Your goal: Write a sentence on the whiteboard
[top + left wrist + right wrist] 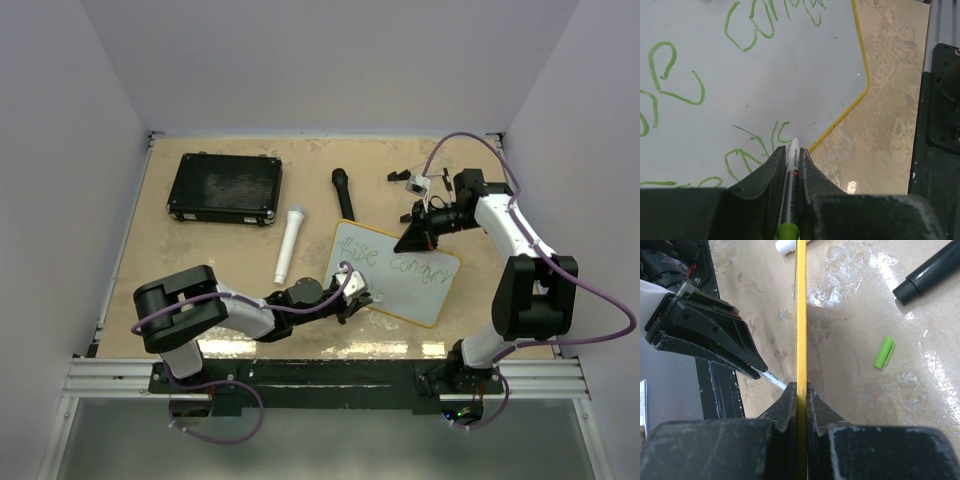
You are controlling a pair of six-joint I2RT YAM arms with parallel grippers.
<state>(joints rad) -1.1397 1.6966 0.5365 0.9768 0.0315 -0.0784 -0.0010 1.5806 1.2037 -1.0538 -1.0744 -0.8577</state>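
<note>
Two pincers are clenched, each on its own thing. The left pincer point(792, 156) grips a marker point(790, 172) with a white barrel and a green rear end. The marker's tip touches the whiteboard point(790, 75) just inside the yellow rim, by a straight stretch of it at lower centre of the left wrist view.

In the top view the whiteboard sits lower right of centre on the desk point(160, 240), turned at a slant. The sentence point(405, 268) runs across it in thin green handwriting, in about two lines. The loops are large in the left wrist view, but I cannot read the words.

The right pincer point(801, 390) is clamped on the board's yellow rim, which shows edge-on as a vertical line down the middle of the right wrist view. In the top view that grip is on the board's upper right edge.

A green cap point(884, 351) lies on the desk right of the rim, apart from it. A black cylinder point(343, 192) lies above the board, a white tube point(289, 244) lies left of it, and a black case point(225, 187) rests at upper left.
</note>
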